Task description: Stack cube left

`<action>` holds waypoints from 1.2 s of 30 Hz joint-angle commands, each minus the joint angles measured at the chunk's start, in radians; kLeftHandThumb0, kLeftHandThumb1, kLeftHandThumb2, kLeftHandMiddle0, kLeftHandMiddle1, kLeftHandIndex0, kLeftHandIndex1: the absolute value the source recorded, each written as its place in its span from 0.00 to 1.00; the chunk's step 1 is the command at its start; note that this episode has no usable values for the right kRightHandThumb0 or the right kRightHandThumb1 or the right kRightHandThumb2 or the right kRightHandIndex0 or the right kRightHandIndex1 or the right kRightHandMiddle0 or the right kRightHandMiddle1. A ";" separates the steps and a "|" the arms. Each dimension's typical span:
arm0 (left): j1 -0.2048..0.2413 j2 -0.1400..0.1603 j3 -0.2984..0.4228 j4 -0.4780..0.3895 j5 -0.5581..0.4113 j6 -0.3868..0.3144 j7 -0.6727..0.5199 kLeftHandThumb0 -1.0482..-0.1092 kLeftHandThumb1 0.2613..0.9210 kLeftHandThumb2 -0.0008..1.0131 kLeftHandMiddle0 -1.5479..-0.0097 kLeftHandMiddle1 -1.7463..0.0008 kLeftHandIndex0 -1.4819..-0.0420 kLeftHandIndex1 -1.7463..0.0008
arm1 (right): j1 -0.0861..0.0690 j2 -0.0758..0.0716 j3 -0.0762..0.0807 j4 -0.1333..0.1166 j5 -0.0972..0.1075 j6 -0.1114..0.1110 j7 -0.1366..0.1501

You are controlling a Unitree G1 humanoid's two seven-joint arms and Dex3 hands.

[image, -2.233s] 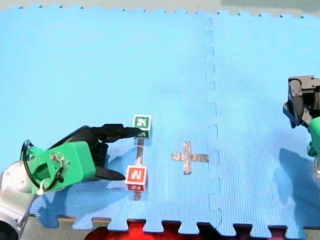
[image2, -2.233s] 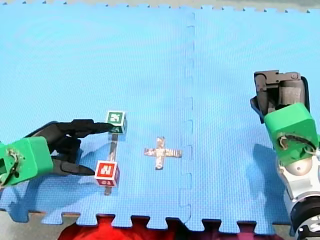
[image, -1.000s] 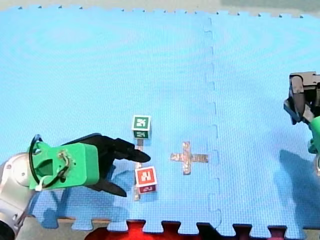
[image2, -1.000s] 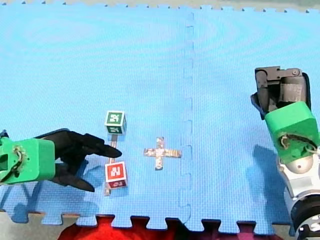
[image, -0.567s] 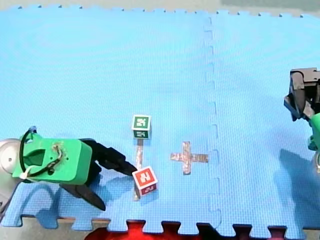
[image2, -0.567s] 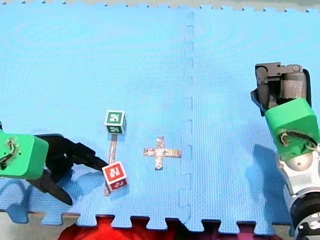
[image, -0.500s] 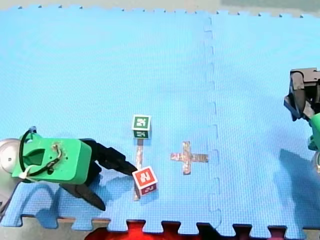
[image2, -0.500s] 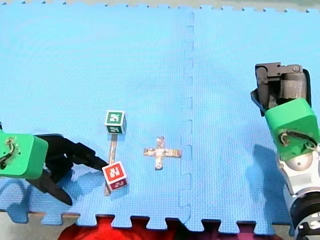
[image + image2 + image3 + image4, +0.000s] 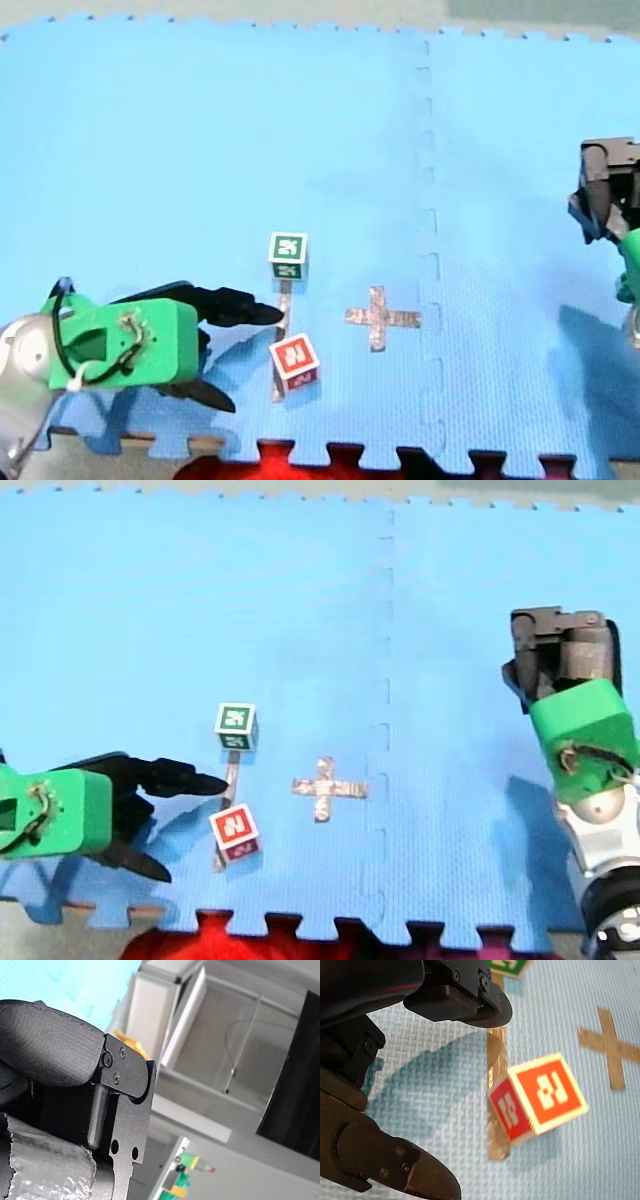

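A red cube (image 9: pixel 295 362) lies near the mat's front edge, turned askew at the near end of a tape strip (image 9: pixel 284 300). A green cube (image 9: pixel 288 254) stands at the strip's far end. My left hand (image 9: pixel 245 355) is just left of the red cube and holds nothing; its upper fingers (image 9: pixel 240 305) reach toward the strip, apart from the cube, and its thumb (image 9: pixel 205 395) points forward below. The second wrist view shows this hand's fingertips (image 9: pixel 470 1005) beside the red cube (image 9: pixel 537 1102). My right hand (image 9: pixel 555 660) hovers at the far right, holding nothing.
A silver tape cross (image 9: pixel 378 317) is stuck on the blue foam mat (image 9: pixel 300 130) right of the cubes. A seam (image 9: pixel 430 200) runs down the mat. Its jagged front edge (image 9: pixel 330 455) lies just beyond the red cube, with grey floor and a red object below.
The red cube was nudged and twisted askew. My left hand's upper fingers have since moved off it and swung toward the tape strip. The right hand has not moved.
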 commanded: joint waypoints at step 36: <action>0.146 -0.141 -0.056 -0.159 0.038 0.108 0.214 0.75 0.61 0.00 0.52 0.00 0.68 0.99 | 0.003 -0.008 0.007 -0.007 0.000 0.009 -0.015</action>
